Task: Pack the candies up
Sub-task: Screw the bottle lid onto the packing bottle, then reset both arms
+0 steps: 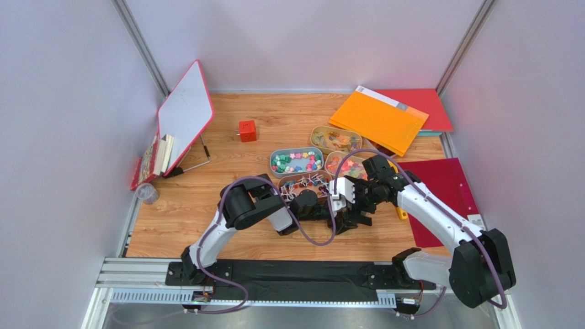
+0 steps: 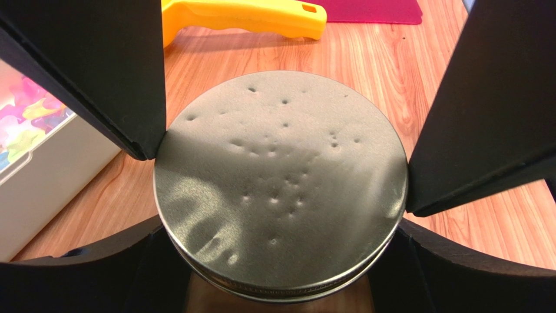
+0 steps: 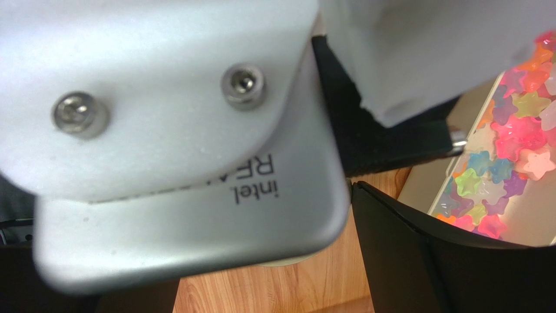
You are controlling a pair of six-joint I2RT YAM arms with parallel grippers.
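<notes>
The candies lie in several oval tins: pink, green and blue ones (image 1: 296,162), yellow-orange gummies (image 1: 335,139), red-orange-green gummies (image 1: 345,164) and lollipops with white sticks. Star-shaped candies (image 3: 515,156) show at the right of the right wrist view. My left gripper (image 2: 277,182) is shut on the round gold lid (image 2: 280,130), one fingertip on each side of its rim, just above the wood. My right gripper (image 1: 356,204) hangs right over the left wrist, jaws wide. The left arm's grey camera housing (image 3: 196,215) fills the right wrist view and only one black finger (image 3: 417,261) shows fully.
A red cube (image 1: 247,130) sits behind the tins. An orange folder (image 1: 376,120) and red folders (image 1: 426,106) lie at the back right, a dark red mat (image 1: 446,192) to the right, a yellow-handled tool (image 2: 241,16) beyond the lid, and a whiteboard (image 1: 184,113) leans at the left.
</notes>
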